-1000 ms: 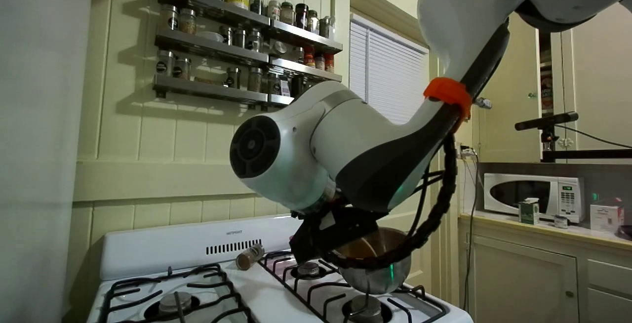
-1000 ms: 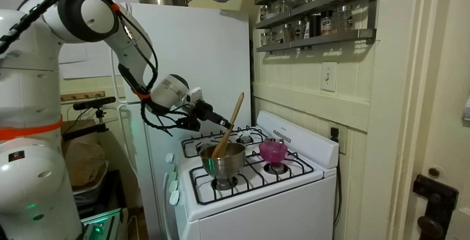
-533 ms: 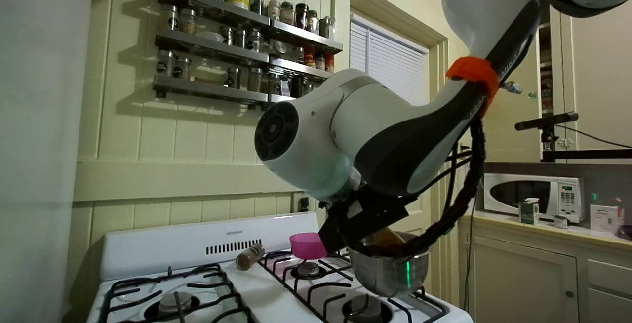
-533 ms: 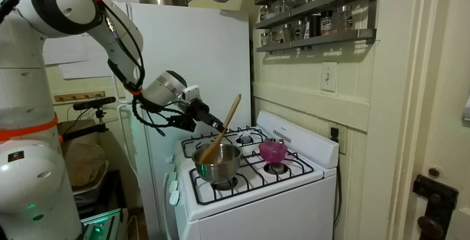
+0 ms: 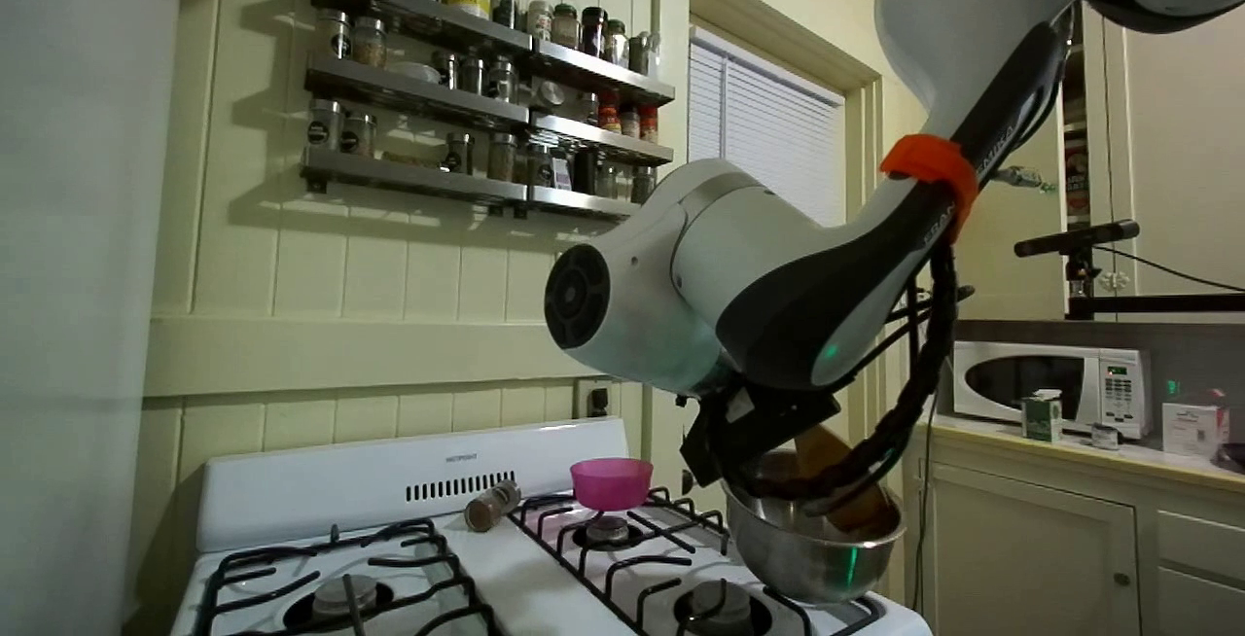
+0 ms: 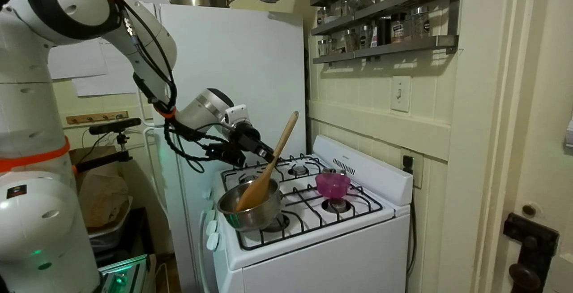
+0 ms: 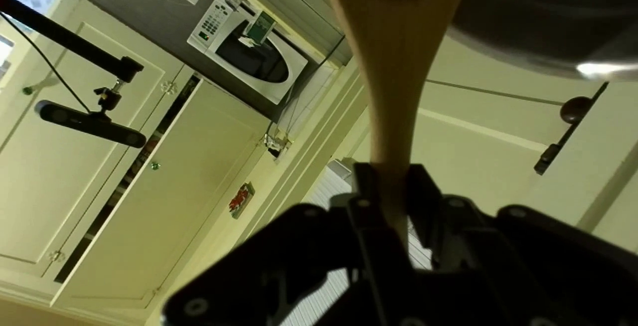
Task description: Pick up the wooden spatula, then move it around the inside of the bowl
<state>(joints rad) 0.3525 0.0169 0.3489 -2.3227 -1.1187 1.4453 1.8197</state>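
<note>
In an exterior view, the cream wall (image 5: 311, 354) bears shelves (image 5: 506, 113) at eleven o'clock; blinds (image 5: 766, 135) hang between one and two, a low cabinet (image 5: 1033, 529) stands at four. In an exterior view, a door (image 6: 546, 154) stands at three.

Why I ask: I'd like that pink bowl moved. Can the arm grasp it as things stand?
Probably not: the gripper is closed on the wooden spatula, whose head is inside the metal bowl. With that released, the way to the pink bowl looks free from above.
</note>
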